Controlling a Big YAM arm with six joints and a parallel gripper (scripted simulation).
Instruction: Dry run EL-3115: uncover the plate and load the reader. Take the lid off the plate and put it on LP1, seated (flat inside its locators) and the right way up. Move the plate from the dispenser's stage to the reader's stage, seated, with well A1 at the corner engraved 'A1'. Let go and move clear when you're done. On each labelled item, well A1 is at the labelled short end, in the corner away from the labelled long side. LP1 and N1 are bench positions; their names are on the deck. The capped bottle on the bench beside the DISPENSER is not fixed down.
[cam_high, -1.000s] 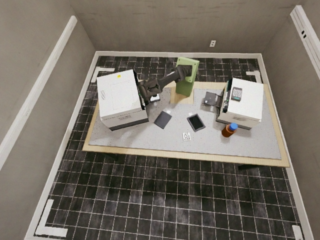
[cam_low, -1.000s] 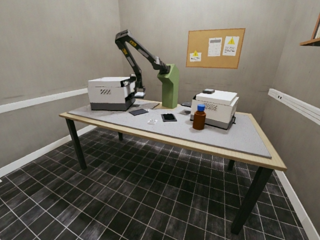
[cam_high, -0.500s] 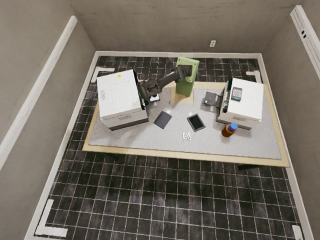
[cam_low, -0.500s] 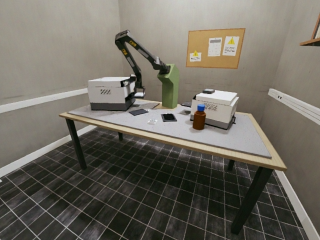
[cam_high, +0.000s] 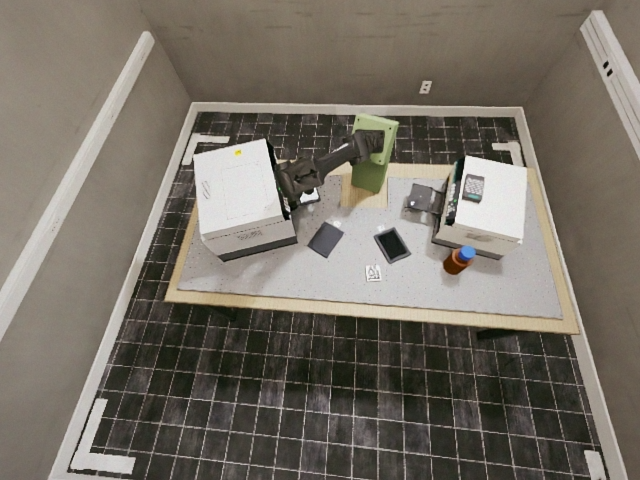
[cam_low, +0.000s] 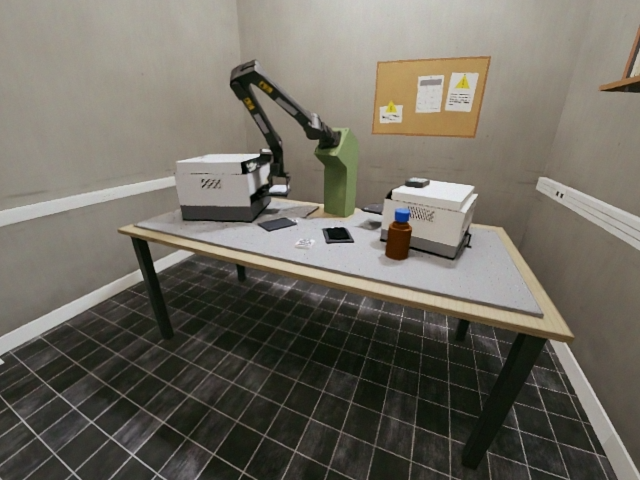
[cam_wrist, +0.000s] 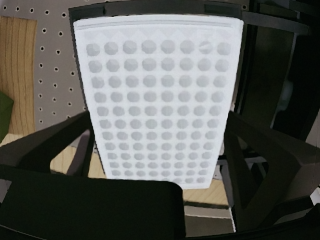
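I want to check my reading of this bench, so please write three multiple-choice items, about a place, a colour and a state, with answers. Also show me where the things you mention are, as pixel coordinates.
1. Where is the keypad device (cam_high: 473, 187) (cam_low: 417, 182)?
A. On the floor
B. On a white machine (cam_high: 496, 206) (cam_low: 439, 195)
C. Beside the green stand (cam_high: 370, 175) (cam_low: 338, 180)

2. What colour is the bottle's cap (cam_high: 467, 253) (cam_low: 401, 215)?
A. Blue
B. Yellow
C. White

3. How is the bottle (cam_high: 454, 263) (cam_low: 398, 242)?
A. Lying down, capped
B. Upright, uncapped
C. Upright, capped

1: B, the top view shows it on the machine's roof.
2: A, blue shows in the top and exterior views.
3: C, the exterior view shows it standing with its cap on.
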